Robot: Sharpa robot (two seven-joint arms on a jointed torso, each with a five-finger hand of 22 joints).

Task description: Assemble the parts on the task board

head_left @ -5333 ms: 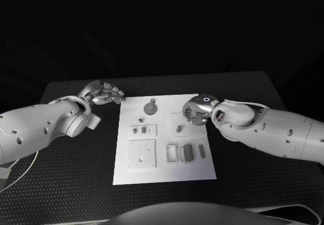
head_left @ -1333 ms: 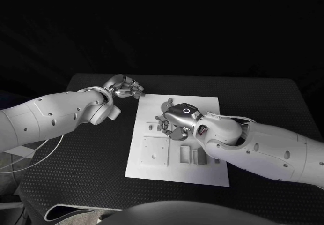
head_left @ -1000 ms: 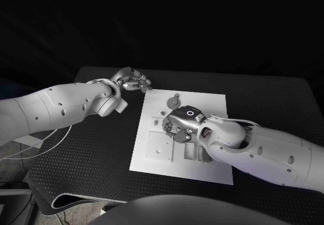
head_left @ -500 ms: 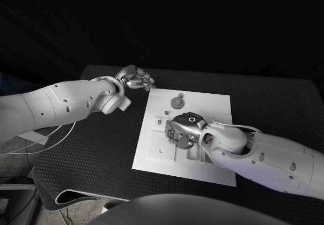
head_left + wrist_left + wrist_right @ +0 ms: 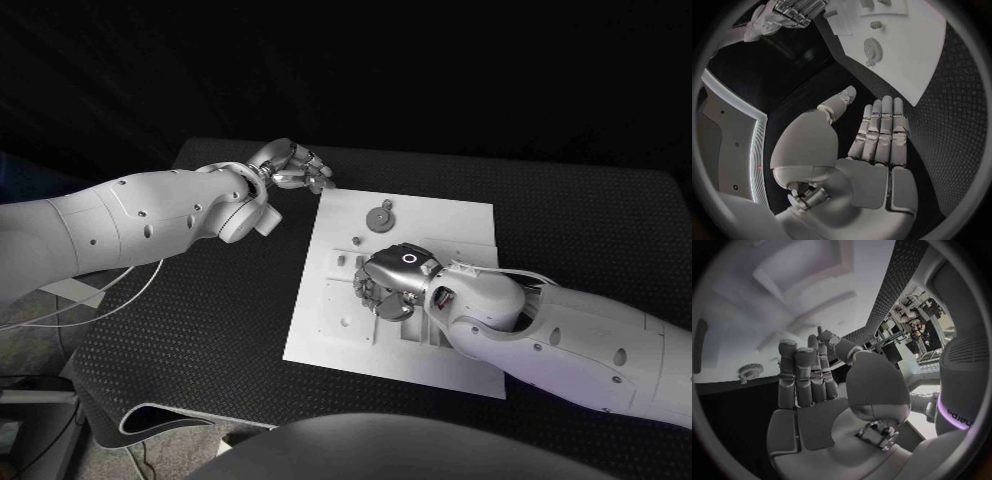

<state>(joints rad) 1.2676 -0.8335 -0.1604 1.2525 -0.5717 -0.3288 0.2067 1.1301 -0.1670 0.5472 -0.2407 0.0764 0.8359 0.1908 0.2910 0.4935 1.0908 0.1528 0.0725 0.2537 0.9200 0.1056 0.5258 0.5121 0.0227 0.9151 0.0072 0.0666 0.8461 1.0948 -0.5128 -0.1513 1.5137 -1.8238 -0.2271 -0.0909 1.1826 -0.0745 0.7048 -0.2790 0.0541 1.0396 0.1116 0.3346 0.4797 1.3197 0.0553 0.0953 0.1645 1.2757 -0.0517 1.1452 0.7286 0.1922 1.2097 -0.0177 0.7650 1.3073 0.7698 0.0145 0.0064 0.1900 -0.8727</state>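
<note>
The white task board (image 5: 378, 362) lies in the middle of the black table. A grey gear (image 5: 381, 217) sits near its far edge, small grey parts (image 5: 343, 261) lie below it, and a square plate (image 5: 343, 315) is on the left half. My right hand (image 5: 384, 292) hovers low over the board's middle, hiding the parts under it. In the right wrist view this hand (image 5: 814, 385) has bent fingers and holds a small part, with the gear (image 5: 750, 371) beyond. My left hand (image 5: 296, 168) stays at the board's far left corner, off the board. Its fingers (image 5: 879, 130) are straight and empty.
Black table mat (image 5: 188, 300) surrounds the board, with wide room on the left and at the far right (image 5: 577, 220). A pale cable (image 5: 101, 295) hangs beside the table's left edge. The left wrist view shows the board (image 5: 911, 45) and the gear (image 5: 872, 48) ahead of the fingers.
The camera has shifted. My right hand has moved along the board from its far half toward the middle. The left hand has kept its place at the far left corner.
</note>
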